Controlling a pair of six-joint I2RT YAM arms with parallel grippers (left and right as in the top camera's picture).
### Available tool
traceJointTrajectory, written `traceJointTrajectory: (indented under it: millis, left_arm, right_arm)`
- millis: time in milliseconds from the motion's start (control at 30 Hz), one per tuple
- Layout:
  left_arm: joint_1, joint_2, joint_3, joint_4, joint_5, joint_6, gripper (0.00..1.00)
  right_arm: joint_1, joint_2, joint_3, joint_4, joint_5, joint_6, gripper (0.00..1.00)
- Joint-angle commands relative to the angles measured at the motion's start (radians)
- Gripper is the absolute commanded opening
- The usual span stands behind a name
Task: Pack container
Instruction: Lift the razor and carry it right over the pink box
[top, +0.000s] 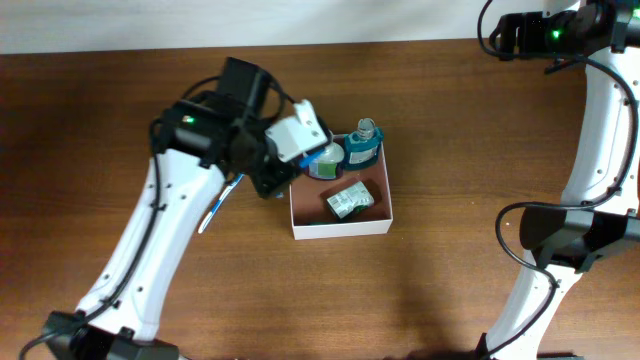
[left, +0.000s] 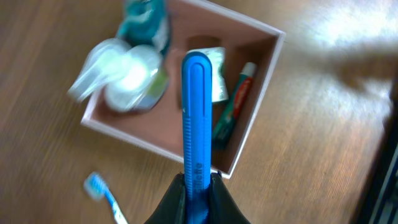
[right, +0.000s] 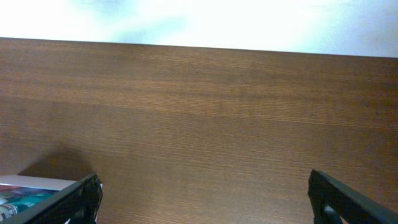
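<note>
- Two risks for us: the long blue handle (left: 196, 112), clenched in our left gripper (left: 198, 183) over the container (top: 340, 231) mid-worktop, could bridge the rim or topple the mouthwash bottle (top: 363, 146).
- Our right gripper (right: 205, 196) hangs spread wide, empty.

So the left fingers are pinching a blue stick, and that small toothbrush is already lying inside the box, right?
Not quite. The left fingers do pinch the blue stick, but the toothbrush lies on the table outside the container, near its wall. The left wrist view shows it.
</note>
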Motion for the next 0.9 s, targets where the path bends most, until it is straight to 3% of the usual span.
traceJointTrajectory:
  millis: [0,400,867]
  left_arm:
    - [-0.042,0.045,0.006,0.005,0.067,0.161,0.00]
    - [-0.078,0.226,0.006,0.033,0.061,0.175,0.01]
    - [-0.103,0.256,0.006,0.079,0.063,0.176,0.01]
  right_arm:
    - [-0.003,-0.002,0.005,0.003,0.001,0.001,0.99]
    - [-0.003,-0.003,0.005,0.003,0.001,0.001,0.99]
    - [-0.003,-0.003,0.005,0.003,0.001,0.001,0.98]
